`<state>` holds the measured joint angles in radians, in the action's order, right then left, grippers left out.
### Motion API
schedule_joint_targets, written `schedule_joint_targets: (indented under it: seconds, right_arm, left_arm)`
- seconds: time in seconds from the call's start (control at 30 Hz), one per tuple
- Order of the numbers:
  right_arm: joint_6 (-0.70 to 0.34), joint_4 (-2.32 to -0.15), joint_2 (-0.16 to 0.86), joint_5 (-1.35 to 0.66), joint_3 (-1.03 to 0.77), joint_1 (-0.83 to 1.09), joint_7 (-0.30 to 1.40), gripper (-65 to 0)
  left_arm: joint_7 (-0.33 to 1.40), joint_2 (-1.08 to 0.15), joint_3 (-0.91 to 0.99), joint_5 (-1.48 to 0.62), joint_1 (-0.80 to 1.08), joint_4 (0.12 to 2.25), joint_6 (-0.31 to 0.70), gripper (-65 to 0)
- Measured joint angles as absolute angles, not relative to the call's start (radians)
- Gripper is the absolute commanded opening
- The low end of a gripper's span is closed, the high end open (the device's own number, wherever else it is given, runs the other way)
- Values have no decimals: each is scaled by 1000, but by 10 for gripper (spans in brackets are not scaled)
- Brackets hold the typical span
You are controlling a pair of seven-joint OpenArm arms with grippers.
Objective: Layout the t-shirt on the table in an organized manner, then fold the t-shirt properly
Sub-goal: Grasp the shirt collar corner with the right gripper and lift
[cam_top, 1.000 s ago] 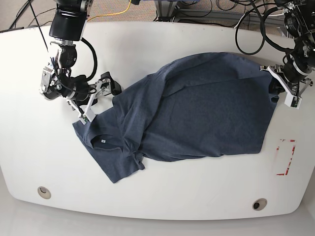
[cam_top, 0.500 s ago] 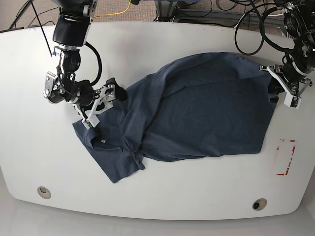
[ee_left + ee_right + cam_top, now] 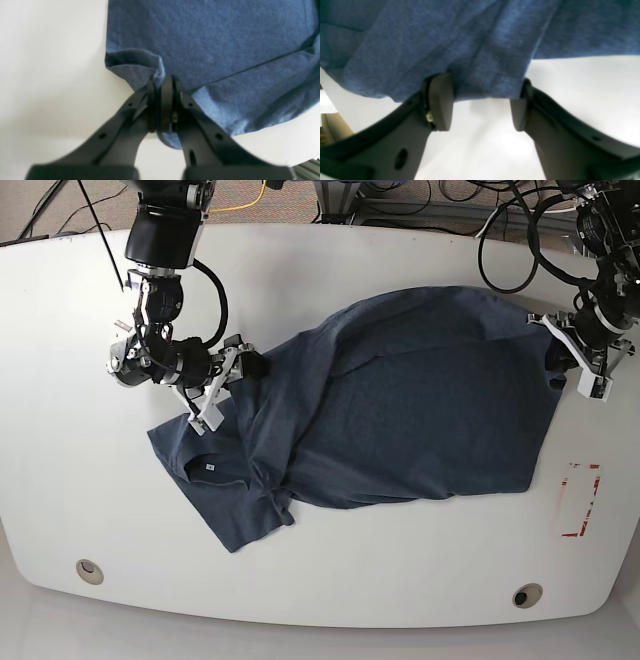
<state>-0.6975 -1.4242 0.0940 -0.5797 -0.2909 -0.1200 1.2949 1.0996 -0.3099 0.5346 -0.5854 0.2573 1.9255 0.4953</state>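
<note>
The dark navy t-shirt (image 3: 400, 400) lies crumpled across the middle of the white table (image 3: 350, 590), its neck end toward the front left. My left gripper (image 3: 558, 358) is at the shirt's right edge. In the left wrist view that gripper (image 3: 163, 100) is shut on a pinch of the blue fabric (image 3: 212, 50). My right gripper (image 3: 228, 390) is at the shirt's left edge. In the right wrist view its fingers (image 3: 440, 100) stand apart, with a hanging fold of the t-shirt (image 3: 485, 65) between the tips and no grip on it.
A red rectangular mark (image 3: 578, 498) sits on the table right of the shirt. Two round grommet holes (image 3: 90, 570) (image 3: 527, 595) lie near the front edge. Cables (image 3: 520, 240) run behind the table's far edge.
My right arm moved right onto the shirt's left edge, and its jaws came closer together around the fabric. The left gripper kept its hold and place.
</note>
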Motion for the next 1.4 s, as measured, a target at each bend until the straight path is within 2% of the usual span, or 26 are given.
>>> schedule_joint_targets:
  seconds: [0.3,0.37,0.53,0.73,1.07,1.4]
  right_arm:
    - [-698,-1424,86,-580,-291,-120,1295,-346]
    - [-697,-1424,86,-579,-291,-121,1296,-406]
    - [-697,-1424,86,-572,-289,-122,1311,-650]
    - [-697,-1458,89,-566,-289,-125,1314,-650]
    - [-697,-1691,96,-571,-289,-109,1335,-650]
    - [-697,-1925,162,-572,-290,-96,1340,-650]
  left_arm:
    - [1100,-309,535,-585,258,1925,495,-650]
    - [1100,-309,535,-585,258,1925,495,-650]
    - [1100,-309,535,-585,258,1925,495,-650]
    - [1100,-309,535,-585,258,1925,495,-650]
    - [1100,-309,535,-585,258,1925,495,-650]
    - [1107,-310,535,-585,207,1925,496,-650]
